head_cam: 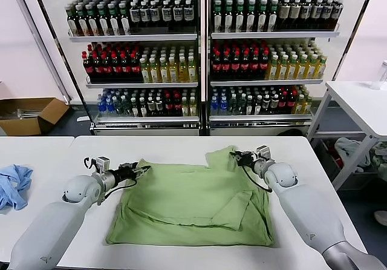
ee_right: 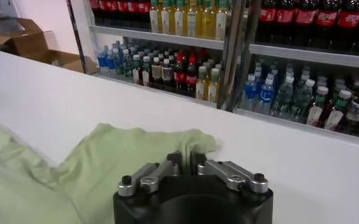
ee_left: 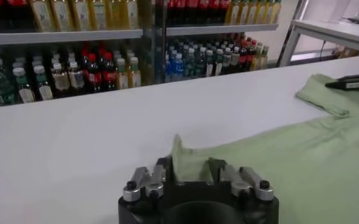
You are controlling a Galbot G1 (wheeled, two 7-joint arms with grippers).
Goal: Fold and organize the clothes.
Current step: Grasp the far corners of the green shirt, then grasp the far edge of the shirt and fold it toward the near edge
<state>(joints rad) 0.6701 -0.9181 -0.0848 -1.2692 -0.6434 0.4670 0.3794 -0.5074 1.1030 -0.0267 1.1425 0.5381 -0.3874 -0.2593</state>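
White table [head_cam: 181, 146] bears the shirt [head_cam: 193, 200]; left end effector [head_cam: 143, 169] is closing on a corner and right end effector [head_cam: 234, 156] pinches another.

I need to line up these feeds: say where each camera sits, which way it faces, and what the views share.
Head view: from the head, down at the white table, shirt and both arms.
Left wrist view: behind the left gripper, closing on a shirt corner, facing the drink shelves.
Right wrist view: behind the right gripper, pinching the sleeve, facing the shelves.
Shared: shirt, table, shelves; the left wrist view also catches the right gripper.
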